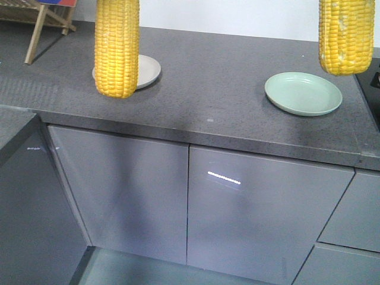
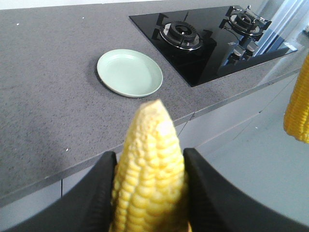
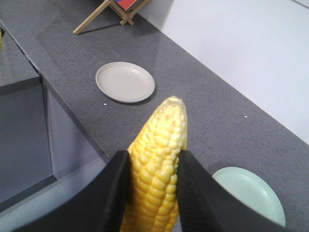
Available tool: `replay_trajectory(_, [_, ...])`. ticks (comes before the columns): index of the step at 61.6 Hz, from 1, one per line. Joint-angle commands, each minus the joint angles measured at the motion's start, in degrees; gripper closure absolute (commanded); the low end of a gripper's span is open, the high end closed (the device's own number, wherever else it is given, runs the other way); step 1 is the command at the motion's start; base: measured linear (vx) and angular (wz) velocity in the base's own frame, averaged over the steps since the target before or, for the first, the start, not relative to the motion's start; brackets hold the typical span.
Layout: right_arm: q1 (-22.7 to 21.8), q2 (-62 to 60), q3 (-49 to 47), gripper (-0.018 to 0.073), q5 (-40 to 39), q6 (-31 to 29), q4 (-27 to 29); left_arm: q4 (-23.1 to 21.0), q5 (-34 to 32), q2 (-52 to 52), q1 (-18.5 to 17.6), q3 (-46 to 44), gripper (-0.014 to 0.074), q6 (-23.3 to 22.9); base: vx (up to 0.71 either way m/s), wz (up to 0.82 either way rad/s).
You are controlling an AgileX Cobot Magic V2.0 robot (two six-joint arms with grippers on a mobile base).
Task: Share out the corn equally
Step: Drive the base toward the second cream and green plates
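left wrist-mounted view: one corn cob is clamped between the fingers of the left gripper, green plate lying beyond the fingertips. second cob is squeezed by the right gripper the same way, beige plate seen past its fingers.

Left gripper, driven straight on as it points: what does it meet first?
Probably the grey stone countertop near the pale green round plate, led by its yellow corn cob; depth is unclear.
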Motion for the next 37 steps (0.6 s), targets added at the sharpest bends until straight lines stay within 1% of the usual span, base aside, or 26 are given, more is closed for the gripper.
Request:
replay_trajectory(1, [-0.3, -1.5, -1.0, 0.0564, -0.3, 0.0, 0.9, -2.4, -1.6, -2.5, -0.3, -1.2, 0.0603, -0.6, 0.11, -0.17])
replay_trajectory(37, [-0.3, -1.5, -1.0, 0.0564, -0.3, 0.0, 0.9, -2.4, -1.6, -2.5, -0.3, -1.2, 0.0603, -0.6, 0.11, -0.17])
